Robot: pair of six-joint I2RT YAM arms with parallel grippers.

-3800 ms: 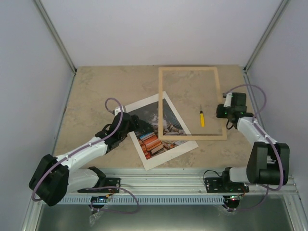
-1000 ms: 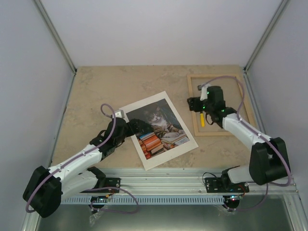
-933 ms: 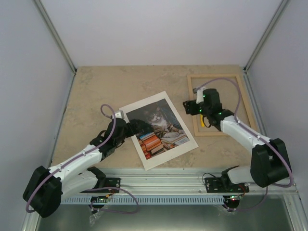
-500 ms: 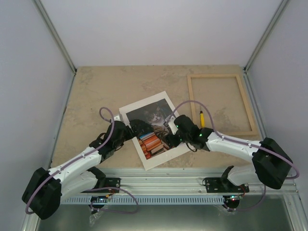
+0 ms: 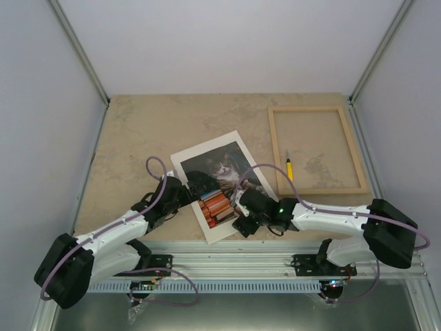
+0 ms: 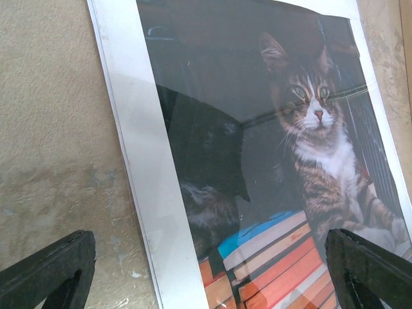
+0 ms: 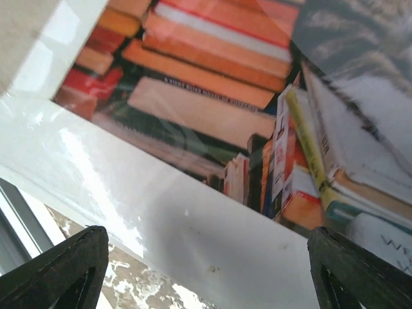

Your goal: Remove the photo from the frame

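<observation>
Pale stone-patterned surface fills the booth, closed in by white walls at the back and on both sides. The photo lies flat and askew at lower centre of the overhead view. It is entirely out of the frame, which lies close beside it at upper right with a small yellow tool inside its opening, so the removal itself looks done. Both arms hang over the print, the left claw at its left border and the right claw over its near border. Each has its fingers spread wide with nothing between them, as both wrist views show. The main risk from here is to the print. A claw dipping onto the glossy face could scuff or crease it. A sideways drag from the right claw could push the near corner over the surface's near edge onto the metal rail, which it lies close to. The two claws are also near each other, so a careless retreat could knock them together. Open room is best toward the upper left, where bare surface runs to the back wall. The right side is tighter, since the frame lies near the right wall.
</observation>
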